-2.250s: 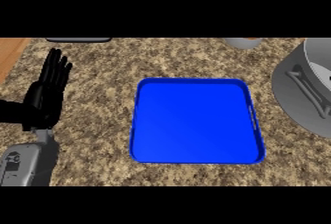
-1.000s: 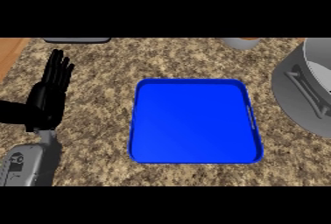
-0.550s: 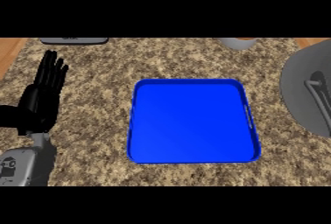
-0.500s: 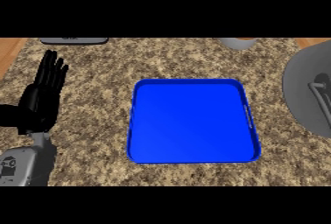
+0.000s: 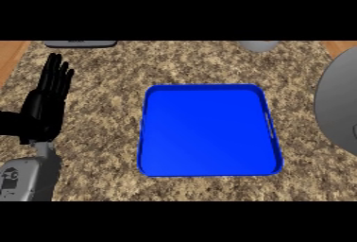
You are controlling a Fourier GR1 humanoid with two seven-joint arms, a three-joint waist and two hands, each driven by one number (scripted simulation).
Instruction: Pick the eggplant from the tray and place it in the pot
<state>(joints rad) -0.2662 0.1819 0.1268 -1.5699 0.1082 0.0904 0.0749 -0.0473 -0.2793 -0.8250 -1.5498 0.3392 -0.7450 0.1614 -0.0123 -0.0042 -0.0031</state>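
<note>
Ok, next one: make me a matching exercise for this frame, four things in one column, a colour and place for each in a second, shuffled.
Column one:
1. tray
2. pot
3. left hand
4. counter

Column two:
A. black, fingers straight and up, at the view's left
B. grey, cut off by the view's right edge
C. blue, in the middle, nothing in it
D. speckled brown stone, under everything

Pairs: 1-C, 2-B, 3-A, 4-D

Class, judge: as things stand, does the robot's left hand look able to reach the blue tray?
Probably yes: the left hand is open beside the tray, only counter showing between them.
</note>
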